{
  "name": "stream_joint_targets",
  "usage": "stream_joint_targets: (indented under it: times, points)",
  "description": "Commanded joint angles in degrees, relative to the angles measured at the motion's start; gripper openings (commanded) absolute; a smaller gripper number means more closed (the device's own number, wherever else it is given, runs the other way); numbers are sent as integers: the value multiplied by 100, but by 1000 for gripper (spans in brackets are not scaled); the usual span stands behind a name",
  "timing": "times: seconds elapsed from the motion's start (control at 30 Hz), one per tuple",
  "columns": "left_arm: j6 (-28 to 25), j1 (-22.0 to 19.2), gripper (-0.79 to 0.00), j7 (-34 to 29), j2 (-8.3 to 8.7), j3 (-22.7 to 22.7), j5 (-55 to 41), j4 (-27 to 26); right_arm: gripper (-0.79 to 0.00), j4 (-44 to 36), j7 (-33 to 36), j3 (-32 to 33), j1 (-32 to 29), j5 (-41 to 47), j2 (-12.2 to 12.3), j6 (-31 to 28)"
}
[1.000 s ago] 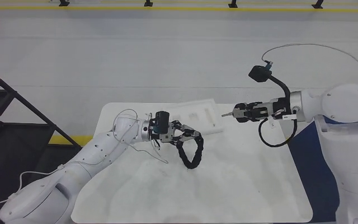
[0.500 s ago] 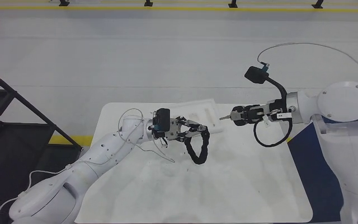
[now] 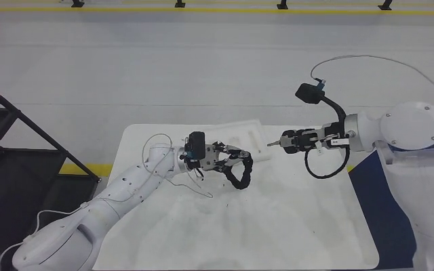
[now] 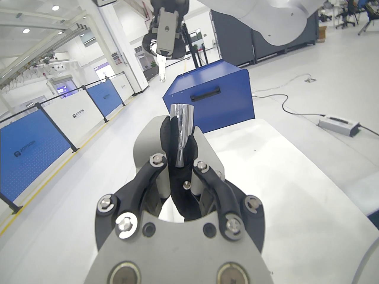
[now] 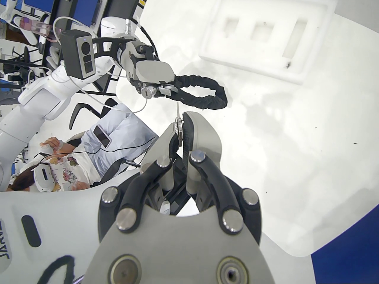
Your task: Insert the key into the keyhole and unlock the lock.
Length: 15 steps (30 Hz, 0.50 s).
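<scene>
White table [image 3: 285, 223] carries a foam tray [image 3: 254, 129] near its far edge. Just in front of the tray, the left gripper [image 3: 230, 160] is clamped on the lock [image 5: 204, 82], holding its metal barrel and black cable loop off the table. The right gripper [image 3: 283, 141] pinches the key [image 5: 178, 113]. The key's blade is aimed at the keyhole [image 5: 147, 92], near it but not touching.

We see a pale floor [image 3: 203, 68] with a yellow line [image 3: 224, 10], blue barrier panels [image 4: 32, 149], a blue cabinet [image 4: 213, 101] beyond the white table [image 3: 305, 223], and round ceiling lights [image 4: 55, 7].
</scene>
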Motion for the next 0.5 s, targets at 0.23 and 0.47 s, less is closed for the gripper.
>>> stream_joint_targets:
  times: [0.23, 0.47]
  points:
    - [480, 125, -785, -468, -230, -31, -197, -247, -785, -87, -267, -683, 451, 145, 257, 279]
    - [834, 115, -785, -368, -436, 15, -40, -38, -785, -100, -740, -1519, 1046, 805, 583, 752]
